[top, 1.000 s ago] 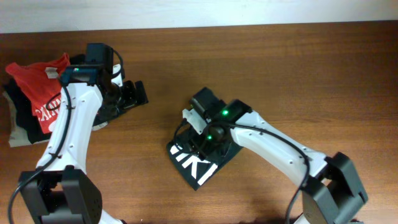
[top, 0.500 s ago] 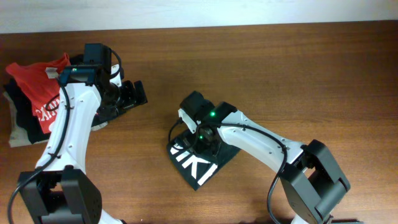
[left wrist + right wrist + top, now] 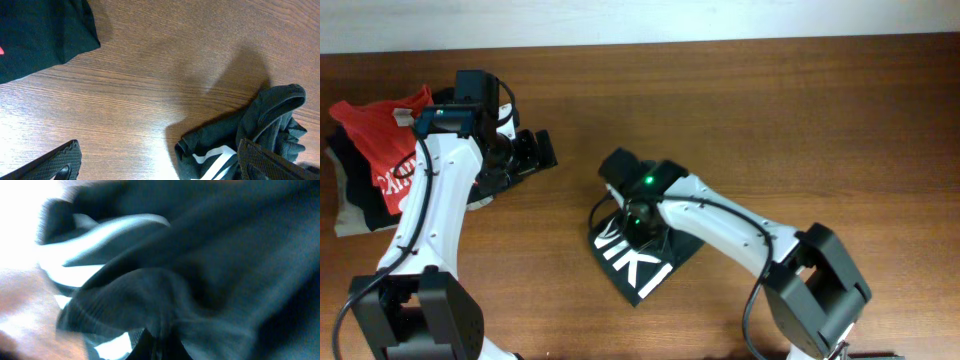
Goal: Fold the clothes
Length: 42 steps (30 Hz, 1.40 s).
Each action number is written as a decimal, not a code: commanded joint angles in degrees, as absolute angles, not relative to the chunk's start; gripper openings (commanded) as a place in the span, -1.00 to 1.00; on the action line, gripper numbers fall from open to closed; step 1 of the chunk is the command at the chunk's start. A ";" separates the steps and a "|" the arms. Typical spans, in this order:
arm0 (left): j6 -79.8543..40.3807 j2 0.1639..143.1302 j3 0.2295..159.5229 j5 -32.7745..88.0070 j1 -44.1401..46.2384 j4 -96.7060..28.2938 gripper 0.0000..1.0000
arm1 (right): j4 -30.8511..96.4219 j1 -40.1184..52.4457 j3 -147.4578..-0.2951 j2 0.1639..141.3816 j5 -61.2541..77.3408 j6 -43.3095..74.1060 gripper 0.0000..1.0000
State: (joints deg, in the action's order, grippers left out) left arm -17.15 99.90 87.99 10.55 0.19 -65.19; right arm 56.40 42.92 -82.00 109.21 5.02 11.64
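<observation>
The right pincer (image 3: 642, 218) has slid leftward, pinching the dark T-shirt (image 3: 648, 268), probably pulling a fold over; the left pincer (image 3: 533, 150) stands wide.

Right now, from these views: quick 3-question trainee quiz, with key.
1. True or false: the left gripper is shut on the red T-shirt.
2. The letters on the dark T-shirt are: A white, B yellow, C red.
3. Which arm's gripper is at the dark T-shirt?
Key: 1 false, its fingers stand wide apart over the table; 2 A; 3 the right gripper, which appears to pinch bunched fabric.
</observation>
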 commanded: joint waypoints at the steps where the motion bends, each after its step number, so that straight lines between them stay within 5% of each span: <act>1: -16.64 98.43 88.99 11.35 -0.08 -65.23 0.99 | 59.90 36.27 -84.71 103.61 -5.93 17.96 -0.92; 5: -16.62 98.43 88.99 11.35 -0.08 -65.21 0.99 | 64.20 23.64 -84.31 103.09 -7.14 18.94 -0.92; 8: -16.64 98.43 88.99 11.35 -0.08 -65.28 0.99 | 69.34 17.85 -84.16 104.66 -5.48 18.96 -0.62; 9: -16.64 98.43 88.99 11.35 -0.08 -65.36 0.98 | 70.74 17.52 -84.16 104.68 -5.15 18.94 -0.12; 10: -16.64 98.43 88.99 11.35 -0.08 -65.43 0.99 | 71.83 17.56 -84.16 104.68 -5.21 18.68 0.98; 16: -16.64 98.43 88.99 12.91 0.23 -65.91 0.98 | 71.81 17.26 -84.18 104.66 -0.75 18.17 0.97; 17: -16.60 98.43 88.97 13.96 0.80 -65.06 0.99 | 70.91 17.28 -84.18 104.66 1.78 16.21 0.90; 20: -13.61 98.89 88.97 14.22 6.07 -60.51 0.99 | 62.96 17.45 -84.18 104.68 18.83 6.74 0.16; 21: -12.23 99.53 88.97 14.22 8.43 -59.44 0.99 | 62.26 17.69 -84.18 104.90 19.31 6.39 0.06; 25: -11.66 104.62 88.97 14.26 16.34 -58.04 0.99 | 62.30 17.72 -83.53 107.72 19.29 5.96 0.04; 31: -11.68 119.68 88.97 16.19 24.29 -56.84 0.98 | 62.30 17.54 -81.65 117.43 9.04 12.21 -0.23; 34: -12.78 124.53 88.97 17.78 26.13 -59.05 0.91 | 62.04 17.10 -81.58 118.67 -5.13 19.03 -0.22; 36: -13.26 124.60 88.97 19.09 26.65 -59.61 0.86 | 59.16 16.40 -81.58 118.65 -9.63 18.83 0.03; 39: -15.81 124.27 88.97 20.84 26.68 -59.61 0.86 | 52.64 16.51 -81.71 118.65 -4.38 4.91 0.33; 42: -15.75 123.15 88.99 20.84 26.44 -58.33 0.85 | 53.82 18.09 -82.21 118.52 -2.00 4.45 0.46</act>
